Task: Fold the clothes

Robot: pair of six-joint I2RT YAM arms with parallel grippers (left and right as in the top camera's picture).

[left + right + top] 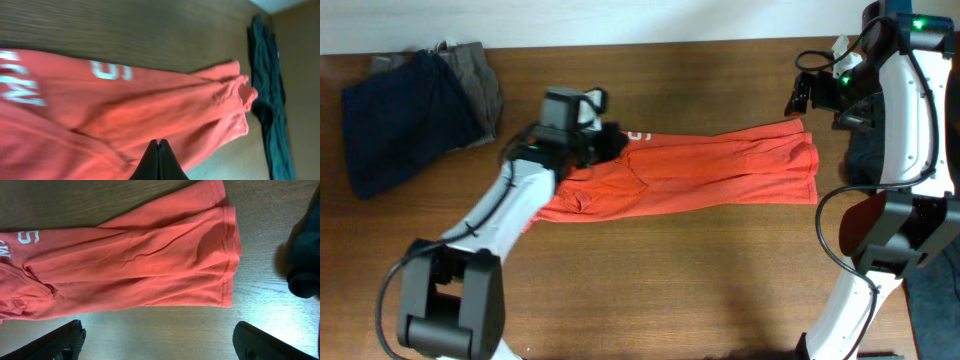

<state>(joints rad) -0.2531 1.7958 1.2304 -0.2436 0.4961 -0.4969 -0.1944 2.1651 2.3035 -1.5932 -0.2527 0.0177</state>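
Note:
An orange-red T-shirt (700, 175) with white lettering (111, 70) lies stretched lengthwise across the middle of the table, folded into a long band. My left gripper (613, 141) hovers over its left, lettered end. In the left wrist view the left gripper (159, 144) is shut, its tips pressed together well above the orange cloth, with no fabric seen between them. My right gripper (800, 96) sits past the shirt's right hem (231, 255). It stands wide open (162, 342) over bare wood, holding nothing.
A navy garment (400, 115) and a grey one (478, 85) lie piled at the back left. Another dark garment (865, 155) rests at the right edge behind the right arm, and also shows as dark cloth (305, 255) (267, 95).

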